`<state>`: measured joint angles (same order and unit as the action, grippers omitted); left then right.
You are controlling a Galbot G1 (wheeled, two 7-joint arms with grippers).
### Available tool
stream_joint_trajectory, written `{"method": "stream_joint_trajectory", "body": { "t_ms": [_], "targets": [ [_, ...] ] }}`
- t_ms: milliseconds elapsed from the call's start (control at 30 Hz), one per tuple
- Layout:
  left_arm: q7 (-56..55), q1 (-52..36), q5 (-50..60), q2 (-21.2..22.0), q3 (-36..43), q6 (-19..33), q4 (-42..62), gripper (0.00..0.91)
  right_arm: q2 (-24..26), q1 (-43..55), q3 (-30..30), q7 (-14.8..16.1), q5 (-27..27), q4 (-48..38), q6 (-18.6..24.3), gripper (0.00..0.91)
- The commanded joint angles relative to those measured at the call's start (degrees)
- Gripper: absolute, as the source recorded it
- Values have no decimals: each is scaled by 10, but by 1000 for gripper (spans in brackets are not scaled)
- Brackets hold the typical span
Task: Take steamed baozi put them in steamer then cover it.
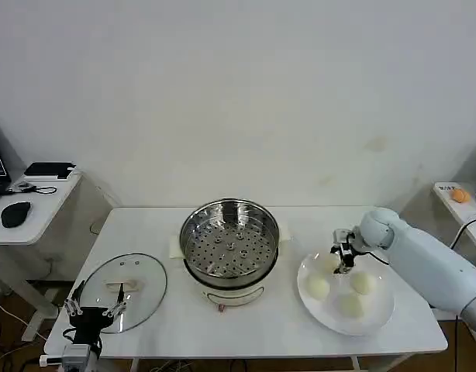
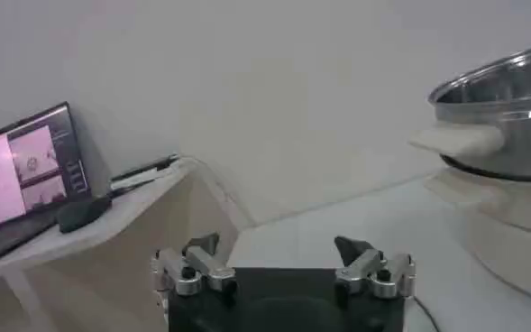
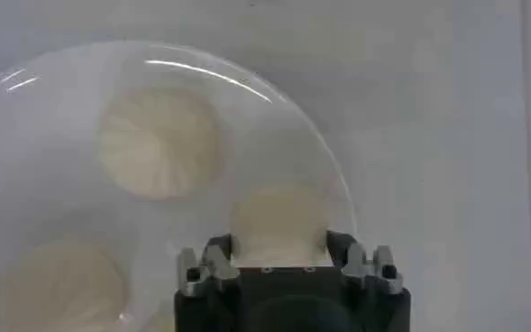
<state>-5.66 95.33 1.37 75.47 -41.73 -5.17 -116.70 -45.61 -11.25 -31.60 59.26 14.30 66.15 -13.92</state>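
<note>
Right end effector (image 1: 346, 259) sits over the far-left small round cream-white bun (image 1: 329, 262) on the white plate (image 1: 381, 316), right of the empty shiny steel steamer pot (image 1: 230, 240) mid-counter. Left end effector (image 2: 283, 262) idles open at the near-left. Wrist view: right fingers (image 3: 215, 253) straddle that bun (image 3: 279, 221), spread.

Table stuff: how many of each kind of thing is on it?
Baozi: 4, on the plate, e.g.
Plate: 1
Steamer: 1
Glass lid: 1
Total: 7
The right gripper is at the farthest bun; the left gripper waits by the lid.
</note>
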Motion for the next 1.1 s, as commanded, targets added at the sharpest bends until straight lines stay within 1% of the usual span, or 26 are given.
{"method": "stream_joint_trajectory", "body": {
  "t_ms": [33,167,333,433,467,533,633,767,833,967,1000,1033,1100],
  "targets": [
    [-1,2,1,-1,0,1,0,907,2,0,-3,-3,0,3,-2,615],
    [0,0,1,-5,1,1,1,907,12,1,-6,-1,-4,15,-4,615],
    [0,0,0,-7,0,1,4,907,46,29,-25,12,-23,49,0,625],
    [1,-2,-1,-9,0,1,7,907,60,62,-45,18,-39,61,6,625],
    [1,-2,-1,-10,0,1,9,907,63,98,-63,19,-50,66,10,625],
    [1,-2,-1,-12,1,0,9,907,63,130,-68,21,-67,66,10,635],
    [2,0,-2,-14,1,0,7,907,49,195,-81,22,-90,59,13,635],
    [3,-2,-6,-19,-1,-1,6,907,12,277,-130,24,-123,45,14,635],
    [3,-2,-6,-19,-1,-1,5,907,-2,302,-147,25,-133,42,14,635],
    [3,-4,-6,-17,1,-1,7,907,-56,363,-197,20,-174,36,21,635],
    [3,-5,-6,-16,2,-1,8,907,-62,368,-204,16,-180,37,23,635],
    [3,-5,-6,-16,2,-1,8,907,-79,381,-217,12,-181,40,26,635],
    [3,-5,-6,-16,1,-1,8,907,-103,400,-239,10,-174,44,34,635]
  ]
}}
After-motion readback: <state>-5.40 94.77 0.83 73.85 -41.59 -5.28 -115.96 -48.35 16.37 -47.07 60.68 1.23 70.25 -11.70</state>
